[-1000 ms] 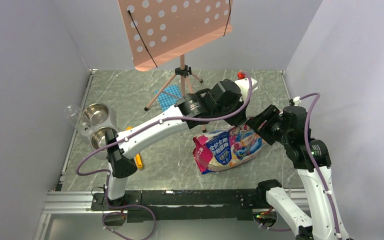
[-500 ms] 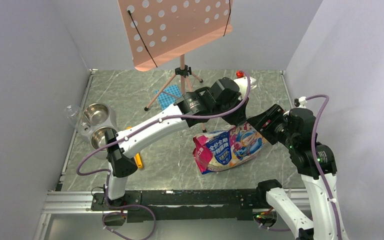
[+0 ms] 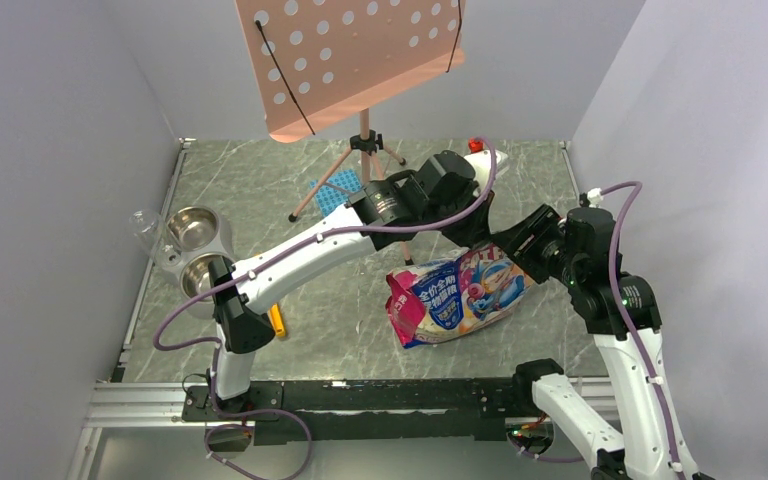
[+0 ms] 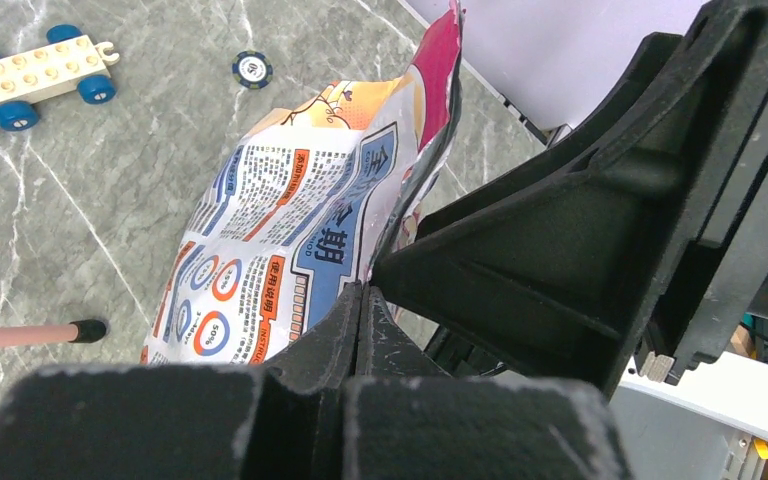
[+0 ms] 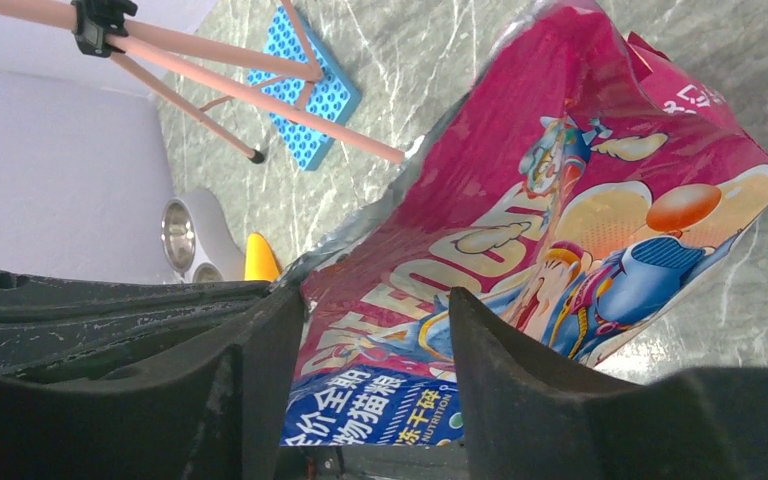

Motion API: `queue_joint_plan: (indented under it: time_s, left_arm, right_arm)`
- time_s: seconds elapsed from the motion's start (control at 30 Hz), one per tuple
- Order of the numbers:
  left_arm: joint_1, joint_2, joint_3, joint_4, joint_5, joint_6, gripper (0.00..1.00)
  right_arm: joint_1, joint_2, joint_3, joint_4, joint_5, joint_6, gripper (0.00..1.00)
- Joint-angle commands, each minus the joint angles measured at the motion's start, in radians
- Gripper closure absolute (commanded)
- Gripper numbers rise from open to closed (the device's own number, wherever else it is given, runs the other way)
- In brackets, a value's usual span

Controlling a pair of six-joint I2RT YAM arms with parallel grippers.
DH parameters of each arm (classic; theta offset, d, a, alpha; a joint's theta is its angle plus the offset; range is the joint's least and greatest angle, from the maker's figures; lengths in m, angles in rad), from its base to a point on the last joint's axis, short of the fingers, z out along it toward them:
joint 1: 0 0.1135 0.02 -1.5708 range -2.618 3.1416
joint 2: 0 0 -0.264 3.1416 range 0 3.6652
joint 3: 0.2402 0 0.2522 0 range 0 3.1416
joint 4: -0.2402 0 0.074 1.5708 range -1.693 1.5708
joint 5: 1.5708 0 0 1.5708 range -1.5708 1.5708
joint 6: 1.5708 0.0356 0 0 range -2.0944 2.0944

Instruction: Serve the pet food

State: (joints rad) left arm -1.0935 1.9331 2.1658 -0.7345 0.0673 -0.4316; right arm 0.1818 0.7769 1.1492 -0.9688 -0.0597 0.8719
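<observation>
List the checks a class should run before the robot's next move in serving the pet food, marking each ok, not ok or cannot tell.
1. Left gripper shut on the foil bag edge: ok.
2. Right gripper holding the bag: not ok, jaws stand apart.
3. Bag mouth opened: cannot tell.
4. Kibble in view: not ok, none shows.
5. Steel bowls upright at the table's left: ok.
6. Yellow scoop free: ok, ungripped, partly under the left arm.
</observation>
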Motion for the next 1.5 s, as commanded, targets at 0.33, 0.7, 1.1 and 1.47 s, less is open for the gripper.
queue_joint_plan:
  time_s: [0.33,0.7,1.1,1.47]
  left_arm:
    - [0.000,0.008,0.009,-0.034,0.011,-0.011,1.00]
    - [-0.002,0.046,0.019,-0.066,0.044,-0.024,0.89]
    - [-0.002,0.053,0.049,-0.010,0.157,-0.013,1.00]
    - [-0.002,0.036,0.038,0.002,0.089,-0.028,1.00]
  right_arm:
    - [-0.002,0.028,0.015,-0.040,0.032,-0.074,0.80]
    - [-0.003,0.023,0.001,0.030,-0.072,-0.088,0.88]
    - [-0.002,0.031,0.003,0.046,-0.050,-0.067,0.66]
    - [-0.002,0.054,0.000,0.064,-0.072,-0.077,1.00]
